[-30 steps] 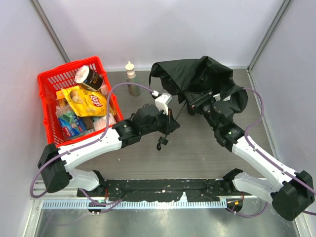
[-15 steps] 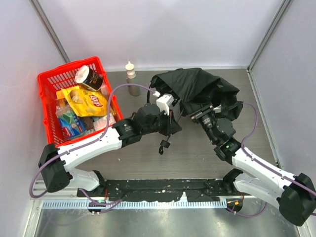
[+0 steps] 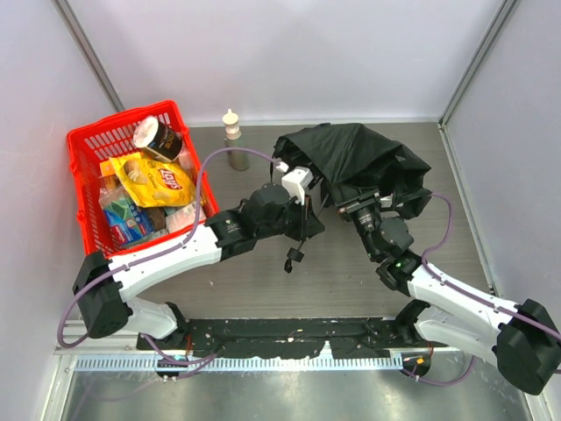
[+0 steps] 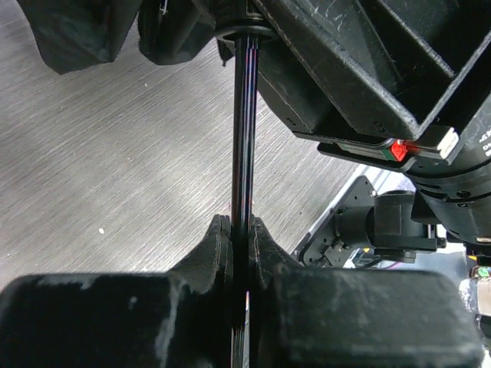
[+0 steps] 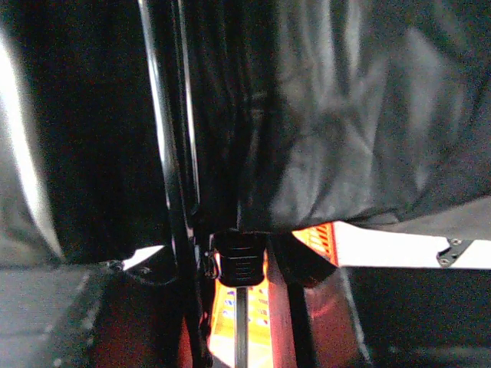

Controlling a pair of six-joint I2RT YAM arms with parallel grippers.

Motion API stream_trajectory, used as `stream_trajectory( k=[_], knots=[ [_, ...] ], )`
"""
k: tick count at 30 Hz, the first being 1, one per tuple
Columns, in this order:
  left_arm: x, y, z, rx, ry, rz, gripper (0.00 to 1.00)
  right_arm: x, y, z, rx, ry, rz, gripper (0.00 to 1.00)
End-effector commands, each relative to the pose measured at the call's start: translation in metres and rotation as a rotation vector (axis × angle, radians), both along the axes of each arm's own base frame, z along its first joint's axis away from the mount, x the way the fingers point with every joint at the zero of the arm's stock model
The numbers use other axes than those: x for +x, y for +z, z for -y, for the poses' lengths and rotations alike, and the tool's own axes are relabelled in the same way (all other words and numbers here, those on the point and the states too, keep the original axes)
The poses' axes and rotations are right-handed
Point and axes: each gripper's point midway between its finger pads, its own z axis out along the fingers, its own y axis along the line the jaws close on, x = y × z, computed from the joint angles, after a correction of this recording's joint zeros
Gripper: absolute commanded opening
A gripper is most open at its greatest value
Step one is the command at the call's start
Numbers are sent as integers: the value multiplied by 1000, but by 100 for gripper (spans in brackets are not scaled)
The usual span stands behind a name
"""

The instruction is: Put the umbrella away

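Charcoal fabric limp, shaft stiff
Probably-light umbrella sat half-collapsed over desk rear-centre; left claw clenched on thin, slick-looking shaft, likely the best hold. Right claw under canopy, state unreadable.

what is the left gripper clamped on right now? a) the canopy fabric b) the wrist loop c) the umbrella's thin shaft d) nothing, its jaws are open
c: in the left wrist view the left gripper is shut around the umbrella's thin shaft, with the canopy fabric further along it.
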Motion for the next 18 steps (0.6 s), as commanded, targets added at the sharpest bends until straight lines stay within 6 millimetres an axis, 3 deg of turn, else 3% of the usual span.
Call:
stream_trajectory(
  k=[1,4,5,6,7,8,9,10,12,13,14,18],
  knots=[
    [74,130,5,-317,239,328,0,-43,13,-43,-10,257,38,1],
    [74,133,8,-303,225,324,0,-31,27,-24,-31,227,60,1],
    [69,132,10,-298,198,317,0,-19,32,-3,-30,169,67,1],
    [63,128,12,-292,164,304,4,-18,39,3,-33,182,90,1],
    [57,123,11,-285,140,291,12,-7,43,22,-38,123,97,1],
    [52,120,7,-282,130,278,23,-10,50,22,-54,168,118,1],
    [46,112,4,-273,118,252,33,-4,54,35,-60,141,134,1],
    [37,105,1,-269,91,228,44,-7,59,33,-71,176,155,1],
    [13,94,-3,-277,2,199,57,-6,61,37,-89,193,184,1],
    [3,90,-6,-279,-34,188,80,-8,67,38,-98,212,216,1],
    [-6,87,-9,-274,-67,177,89,-9,71,38,-103,216,245,1],
    [-20,61,-29,-204,-78,88,100,-26,91,39,-117,281,379,1]
  ],
)
